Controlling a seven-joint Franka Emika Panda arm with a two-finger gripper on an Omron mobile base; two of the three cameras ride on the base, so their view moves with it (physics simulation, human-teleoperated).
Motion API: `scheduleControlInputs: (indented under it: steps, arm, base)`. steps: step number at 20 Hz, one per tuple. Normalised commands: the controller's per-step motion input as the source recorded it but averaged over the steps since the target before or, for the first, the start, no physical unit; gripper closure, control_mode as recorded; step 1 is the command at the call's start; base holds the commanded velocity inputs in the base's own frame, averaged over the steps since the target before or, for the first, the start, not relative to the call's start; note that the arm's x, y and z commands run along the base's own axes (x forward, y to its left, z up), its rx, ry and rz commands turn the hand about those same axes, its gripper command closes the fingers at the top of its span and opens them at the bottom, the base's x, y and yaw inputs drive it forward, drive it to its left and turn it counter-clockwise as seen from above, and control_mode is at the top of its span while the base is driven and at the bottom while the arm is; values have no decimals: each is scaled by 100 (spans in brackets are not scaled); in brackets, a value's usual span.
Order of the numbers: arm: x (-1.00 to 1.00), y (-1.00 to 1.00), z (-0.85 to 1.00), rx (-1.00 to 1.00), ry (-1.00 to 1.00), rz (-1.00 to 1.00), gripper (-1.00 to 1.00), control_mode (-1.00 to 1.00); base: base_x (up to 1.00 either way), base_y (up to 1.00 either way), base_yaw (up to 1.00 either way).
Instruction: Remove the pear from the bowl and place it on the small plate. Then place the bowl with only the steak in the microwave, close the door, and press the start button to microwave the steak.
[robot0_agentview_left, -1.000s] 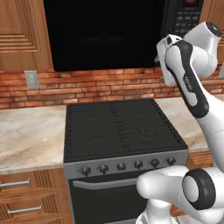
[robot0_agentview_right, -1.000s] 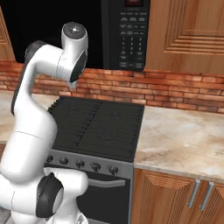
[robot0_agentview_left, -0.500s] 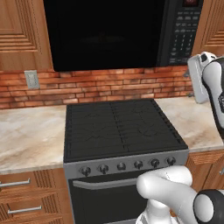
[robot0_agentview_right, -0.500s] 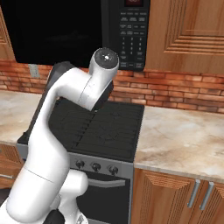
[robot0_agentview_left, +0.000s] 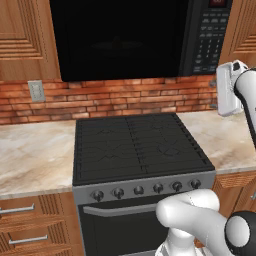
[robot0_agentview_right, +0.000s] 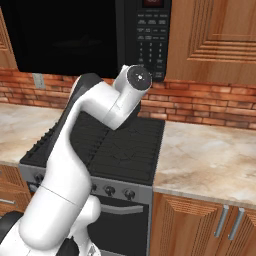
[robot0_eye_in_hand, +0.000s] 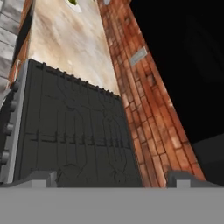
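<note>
Apparently nearly all of the task is done yet, judging from how things lie. At the left of the left base view, the counter (robot0_agentview_left: 35, 155) beside the stove (robot0_agentview_left: 137, 145) is bare marble under an outlet (robot0_agentview_left: 36, 90) on the brick wall; no bowl, plate or steak stands on this stretch. Above the stove, the microwave (robot0_agentview_left: 120, 37) shows a wide black front with its keypad panel (robot0_agentview_left: 207, 35) at the right; that dark face is the shut door's window, and a faint dish shape is seen inside it. Further right, the white hand (robot0_agentview_left: 227, 90) is raised over the right counter, near the keypad's lower corner. In the hand view its two dark tips stand apart with nothing between them, so it is empty and spread. That view looks along the stove top and the counter beyond, where a small yellow-green speck, likely the pear (robot0_eye_in_hand: 73, 2), sits at the far edge, too cropped to show the plate it lies on. At most one step seems left: pressing start.
</note>
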Motion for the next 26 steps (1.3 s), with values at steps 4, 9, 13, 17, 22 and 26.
scheduleControlInputs:
  steps: [4, 9, 13, 17, 22, 26]
  arm:
    - [22, 0, 23, 4, 0, 0, -100, -100]
    - [26, -2, 3, 4, 0, 0, -100, -100]
    - [28, -24, 0, 8, -2, -1, -100, -100]
    - [31, -22, 0, 9, -2, -2, -100, -100]
    - [33, -4, -1, 10, 0, -1, -100, -100]
    - [34, 0, -4, 9, 0, -2, -100, -100]
  base:
    - [0, 0, 0]
    - [0, 0, 0]
    - [0, 0, 0]
    - [0, 0, 0]
    - [0, 0, 0]
    - [0, 0, 0]
